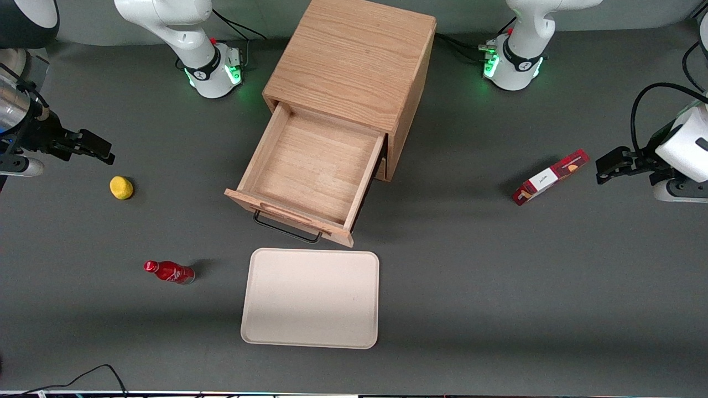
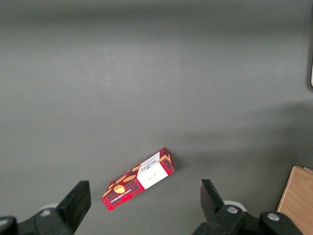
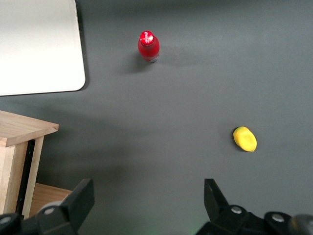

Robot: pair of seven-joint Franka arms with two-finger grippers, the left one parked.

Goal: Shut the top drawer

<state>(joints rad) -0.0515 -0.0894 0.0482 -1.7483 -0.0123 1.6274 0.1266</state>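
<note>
Tray (image 1: 310, 298) lies nearest the front camera, the red bottle (image 1: 168, 272) beside it at nine o'clock. Above the tray the top drawer (image 1: 310, 171) juts fully open from the cabinet (image 1: 354, 61), empty. The gripper (image 1: 91, 146) hovers spread, holding nothing, near the lemon (image 1: 121, 187).

— What is around?
— A dark grey matte surface (image 1: 498, 287) fills nearly the whole frame. At the upper edge runs a paler grey strip (image 1: 88, 27).
— And the light?
— Soft; the shadows are blurred.
</note>
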